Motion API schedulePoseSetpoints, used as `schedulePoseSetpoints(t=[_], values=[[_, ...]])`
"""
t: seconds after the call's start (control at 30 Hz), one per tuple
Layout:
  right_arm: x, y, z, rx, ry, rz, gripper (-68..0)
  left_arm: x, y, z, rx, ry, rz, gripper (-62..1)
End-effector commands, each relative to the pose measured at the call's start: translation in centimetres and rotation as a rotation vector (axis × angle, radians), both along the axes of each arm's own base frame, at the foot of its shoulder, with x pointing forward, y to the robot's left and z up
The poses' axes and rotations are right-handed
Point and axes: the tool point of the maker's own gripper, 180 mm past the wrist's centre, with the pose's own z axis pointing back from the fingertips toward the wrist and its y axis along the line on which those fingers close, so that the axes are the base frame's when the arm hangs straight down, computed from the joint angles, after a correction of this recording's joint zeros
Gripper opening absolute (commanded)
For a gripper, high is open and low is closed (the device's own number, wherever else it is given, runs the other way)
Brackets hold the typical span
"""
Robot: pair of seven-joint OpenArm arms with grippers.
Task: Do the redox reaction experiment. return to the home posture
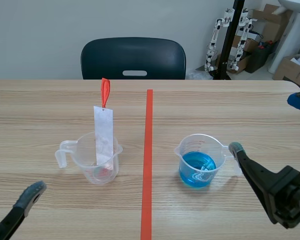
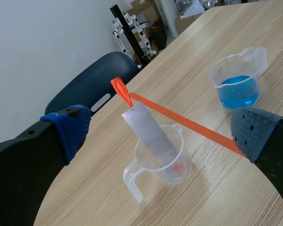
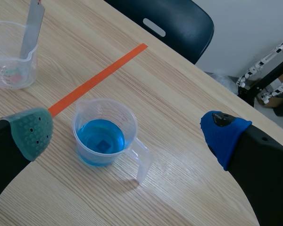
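A clear beaker (image 1: 95, 160) stands left of the tape line, with a grey metal strip (image 1: 103, 135) leaning in it; an orange tag (image 1: 105, 91) tops the strip. Right of the line stands a second beaker holding blue liquid (image 1: 197, 165). My left gripper (image 2: 160, 136) is open, held above and short of the clear beaker (image 2: 162, 162); one pad (image 1: 31, 192) shows at the near left. My right gripper (image 3: 127, 133) is open too, raised near the blue beaker (image 3: 104, 134), its handle toward the gripper. Neither holds anything.
An orange-red tape line (image 1: 148, 160) splits the wooden table. A dark chair (image 1: 133, 58) stands behind the far edge. Cardboard boxes and small white robot parts (image 1: 240, 40) sit on the floor at the back right.
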Motion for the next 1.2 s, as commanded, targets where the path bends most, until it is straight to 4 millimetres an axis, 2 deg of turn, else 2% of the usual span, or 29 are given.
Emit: schedulePoseSetpoints(t=[0.0,0.27,0.47,1.0,1.17], values=[[0.3,0.2,0.8,0.001,-0.030,0.011,0.4,0.0,-0.2,0.8,-0.026,-0.018,0.000,1.4],[0.3,0.1,0.7,-0.004,-0.025,0.008,0.4,0.0,-0.2,0.8,-0.026,-0.018,0.000,1.4],[0.2,-0.5,-0.7,-0.047,0.043,-0.022,0.4,0.0,-0.2,0.8,-0.026,-0.018,0.000,1.4],[0.2,-0.6,-0.7,-0.049,0.044,-0.023,0.4,0.0,-0.2,0.9,-0.028,-0.020,-0.002,1.4],[0.2,-0.5,-0.9,-0.121,0.016,0.003,0.4,0.0,-0.2,0.9,-0.028,-0.021,-0.002,1.4]])
